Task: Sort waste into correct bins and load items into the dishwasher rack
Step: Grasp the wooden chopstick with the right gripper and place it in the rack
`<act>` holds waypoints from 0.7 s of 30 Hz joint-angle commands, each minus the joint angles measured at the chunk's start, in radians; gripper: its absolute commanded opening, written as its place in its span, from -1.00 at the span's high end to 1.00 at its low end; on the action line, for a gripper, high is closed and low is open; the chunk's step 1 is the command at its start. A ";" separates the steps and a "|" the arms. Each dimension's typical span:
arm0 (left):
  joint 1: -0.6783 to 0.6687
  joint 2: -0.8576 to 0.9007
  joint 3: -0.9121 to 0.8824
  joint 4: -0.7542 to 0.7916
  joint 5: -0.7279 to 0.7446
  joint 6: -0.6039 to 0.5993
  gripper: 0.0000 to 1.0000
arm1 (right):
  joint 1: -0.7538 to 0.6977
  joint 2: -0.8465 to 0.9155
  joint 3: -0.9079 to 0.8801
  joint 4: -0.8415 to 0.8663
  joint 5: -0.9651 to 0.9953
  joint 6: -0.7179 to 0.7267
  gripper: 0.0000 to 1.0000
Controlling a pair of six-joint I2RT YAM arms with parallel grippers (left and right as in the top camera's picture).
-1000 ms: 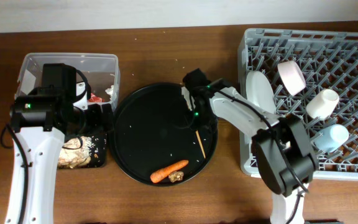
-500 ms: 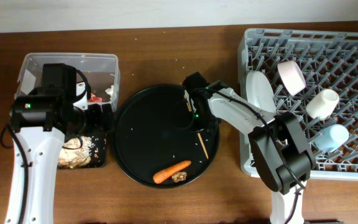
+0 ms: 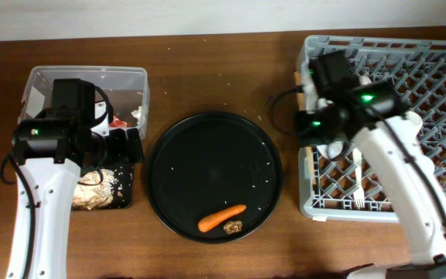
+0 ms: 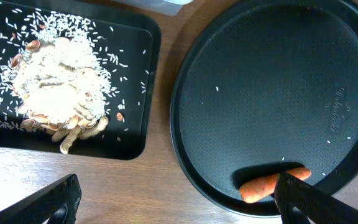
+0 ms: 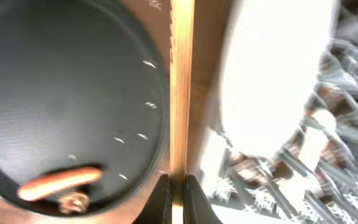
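My right gripper (image 5: 178, 186) is shut on a thin wooden chopstick (image 5: 181, 74) and holds it above the left edge of the grey dishwasher rack (image 3: 440, 77); it also shows in the overhead view (image 3: 314, 125). A white plate (image 5: 278, 81) shows blurred beside it and a white fork (image 3: 357, 183) lies in the rack. The cups and the bowl are hidden. My left gripper (image 4: 179, 208) is open and empty above the wood between the shallow black tray (image 4: 135, 37) of rice (image 4: 58, 87) and the carrot (image 4: 271, 184). The carrot (image 3: 223, 218) and a brown lump (image 3: 233, 227) lie on the round tray.
The large round black tray (image 3: 207, 155) sits in the middle with a few rice grains. The clear tub (image 3: 134, 77) at the back left holds a red wrapper (image 3: 118, 122) and white paper (image 3: 138, 114). My left arm (image 3: 49, 143) is over the shallow tray.
My right arm has lifted off the round tray and swung right to the rack's left edge with the chopstick. The round tray shifted slightly. The left arm has not moved.
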 commanded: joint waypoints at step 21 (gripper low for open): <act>0.004 0.000 -0.001 0.005 -0.007 0.013 -0.98 | -0.387 0.006 -0.368 0.191 0.125 -0.220 0.60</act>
